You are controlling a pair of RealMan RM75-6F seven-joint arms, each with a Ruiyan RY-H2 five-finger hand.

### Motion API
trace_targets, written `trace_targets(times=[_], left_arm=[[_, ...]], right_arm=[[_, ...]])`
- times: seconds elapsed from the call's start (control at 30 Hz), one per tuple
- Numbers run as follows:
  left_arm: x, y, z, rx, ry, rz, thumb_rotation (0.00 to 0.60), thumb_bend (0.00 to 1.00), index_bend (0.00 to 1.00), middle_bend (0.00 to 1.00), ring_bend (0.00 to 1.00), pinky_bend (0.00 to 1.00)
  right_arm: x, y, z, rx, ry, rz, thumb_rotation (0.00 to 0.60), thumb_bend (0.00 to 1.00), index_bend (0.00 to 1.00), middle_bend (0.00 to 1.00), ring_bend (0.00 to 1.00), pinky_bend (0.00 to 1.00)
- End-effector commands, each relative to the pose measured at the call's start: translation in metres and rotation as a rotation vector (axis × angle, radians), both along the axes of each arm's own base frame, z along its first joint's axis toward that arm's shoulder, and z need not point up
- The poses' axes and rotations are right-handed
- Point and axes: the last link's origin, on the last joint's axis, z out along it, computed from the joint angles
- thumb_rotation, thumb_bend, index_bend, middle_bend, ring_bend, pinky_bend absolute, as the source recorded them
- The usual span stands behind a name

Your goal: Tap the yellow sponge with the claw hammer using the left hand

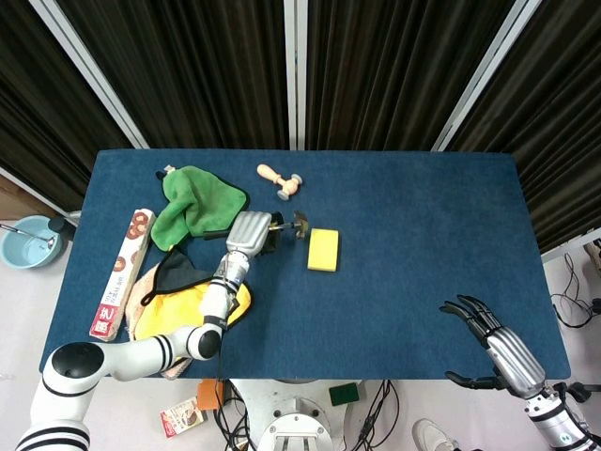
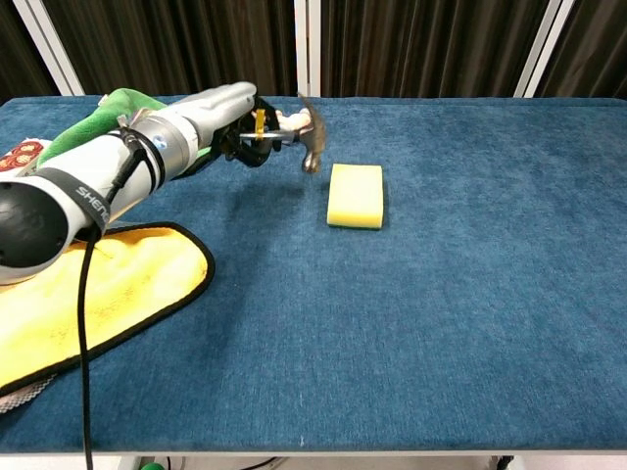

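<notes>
1. Sponge (image 1: pixel 323 249), yellow and flat on the blue table (image 1: pixel 423 244), is the landmark for what follows.
2. Far left of the sponge, a snack box (image 1: pixel 122 272) lies by the table's edge; a green cloth (image 1: pixel 192 207) and a yellow cloth (image 1: pixel 183 310) sit between that box and the sponge.
3. Just left of the sponge, the left hand (image 1: pixel 249 233) grips the claw hammer (image 2: pixel 306 145) by its handle, fingers wrapped around it; the head hangs in the air near the sponge's left edge, not touching it.
4. Behind the sponge lies a small wooden mallet (image 1: pixel 280 178).
5. Far right of the sponge, at the table's near corner, the right hand (image 1: pixel 488 329) holds nothing, fingers spread.
</notes>
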Motion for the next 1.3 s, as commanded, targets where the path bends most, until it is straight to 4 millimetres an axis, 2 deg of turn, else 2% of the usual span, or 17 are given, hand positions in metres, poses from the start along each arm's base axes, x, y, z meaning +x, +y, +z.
trace_targets(times=[0.03, 0.3, 0.57, 0.77, 1.03, 1.13, 1.3], left_arm=[[0.004, -0.004, 0.007, -0.018, -0.098, -0.055, 0.589, 0.98, 0.84, 0.82, 0.83, 0.86], [0.021, -0.013, 0.004, -0.098, -0.197, -0.137, 0.589, 1.0, 0.86, 0.85, 0.88, 0.91], [0.031, -0.012, -0.005, -0.104, -0.174, -0.198, 0.597, 1.0, 0.88, 0.87, 0.89, 0.92], [0.026, -0.006, -0.016, -0.07, -0.093, -0.223, 0.599, 1.0, 0.88, 0.87, 0.89, 0.92], [0.007, -0.004, -0.038, -0.052, 0.067, -0.237, 0.6, 1.0, 0.88, 0.87, 0.89, 0.92], [0.007, -0.003, -0.036, -0.038, 0.051, -0.237, 0.6, 1.0, 0.88, 0.87, 0.89, 0.92], [0.017, -0.003, -0.015, -0.024, -0.076, -0.244, 0.6, 1.0, 0.88, 0.87, 0.89, 0.92]], right_arm=[[0.001, 0.0, 0.0, -0.001, 0.001, 0.0, 0.6, 0.13, 0.07, 0.15, 0.0, 0.0], [0.0, 0.001, -0.001, 0.001, 0.004, -0.008, 0.6, 0.13, 0.07, 0.15, 0.0, 0.0], [-0.003, 0.003, 0.001, -0.008, 0.002, -0.024, 0.6, 0.13, 0.07, 0.15, 0.0, 0.0], [-0.005, 0.003, 0.0, -0.006, 0.0, -0.033, 0.6, 0.13, 0.07, 0.15, 0.0, 0.0], [-0.006, 0.002, -0.001, -0.002, 0.001, -0.04, 0.6, 0.13, 0.07, 0.15, 0.0, 0.0], [-0.006, 0.002, 0.0, -0.005, 0.001, -0.038, 0.6, 0.13, 0.07, 0.15, 0.0, 0.0], [-0.004, 0.002, 0.003, -0.019, -0.004, -0.03, 0.6, 0.13, 0.07, 0.15, 0.0, 0.0]])
